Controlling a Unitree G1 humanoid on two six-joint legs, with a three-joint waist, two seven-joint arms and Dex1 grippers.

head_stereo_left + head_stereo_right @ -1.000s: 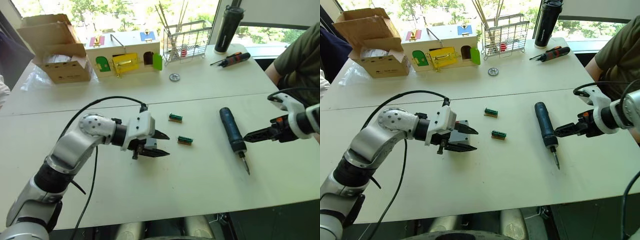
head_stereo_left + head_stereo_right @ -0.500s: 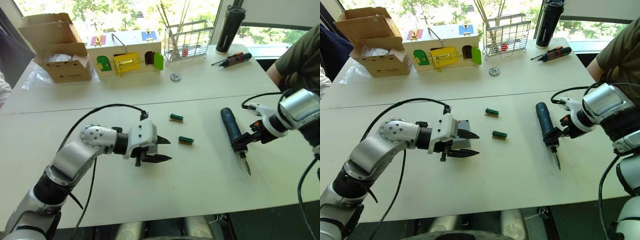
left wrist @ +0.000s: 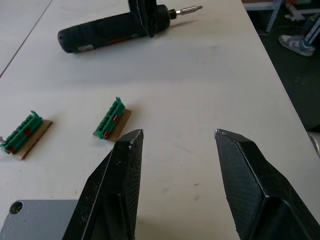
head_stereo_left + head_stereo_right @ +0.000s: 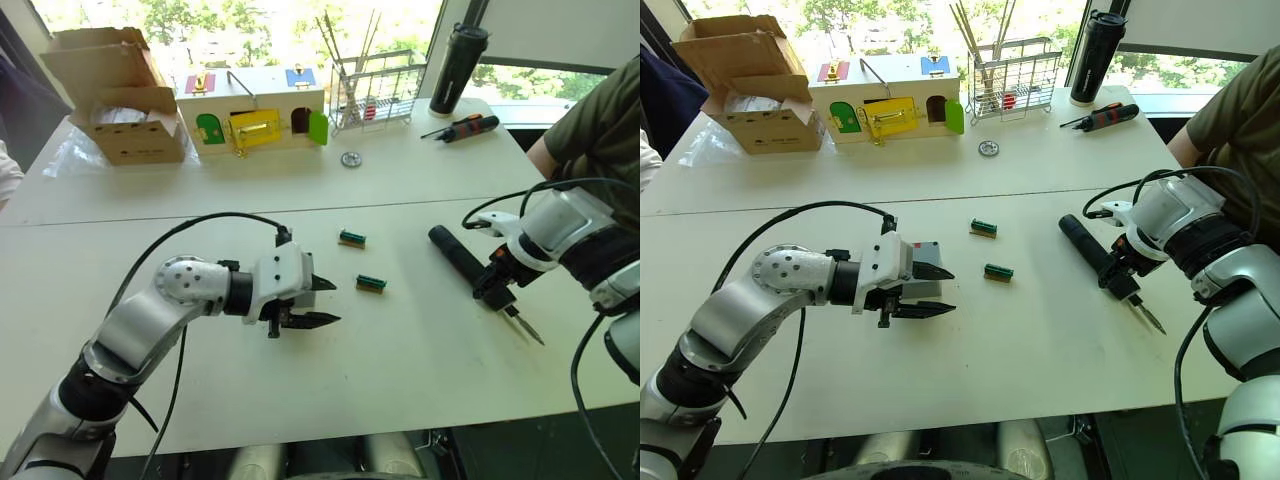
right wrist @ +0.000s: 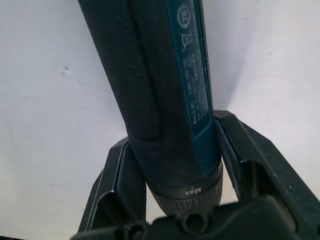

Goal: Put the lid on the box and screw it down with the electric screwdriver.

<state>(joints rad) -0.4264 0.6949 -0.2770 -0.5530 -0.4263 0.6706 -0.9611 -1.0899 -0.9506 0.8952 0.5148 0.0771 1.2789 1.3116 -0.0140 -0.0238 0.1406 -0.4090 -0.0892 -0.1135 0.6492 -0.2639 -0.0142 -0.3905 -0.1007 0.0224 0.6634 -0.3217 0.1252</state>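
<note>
Clamping the electric screwdriver (image 4: 1095,257) near its bit end, right gripper (image 4: 1118,272) by the worktop's (image 4: 1040,340) right edge; left gripper (image 4: 930,291) spread apart mid-worktop.

The white table (image 4: 1020,330) is bare in front of the left gripper (image 4: 935,291), whose fingers stand apart; only two small green connector blocks (image 4: 998,271) (image 4: 983,228) lie just beyond its tips. Under that gripper, a grey plate (image 3: 40,220) lies on the table. Farther right, the electric screwdriver (image 4: 1095,256) lies slantwise with the right gripper (image 4: 1118,277) clamped round its bit end. The far edge is crowded by a cardboard box (image 4: 740,85), a wooden box (image 4: 890,95), a wire rack (image 4: 1015,75) and a black bottle (image 4: 1095,55).
</note>
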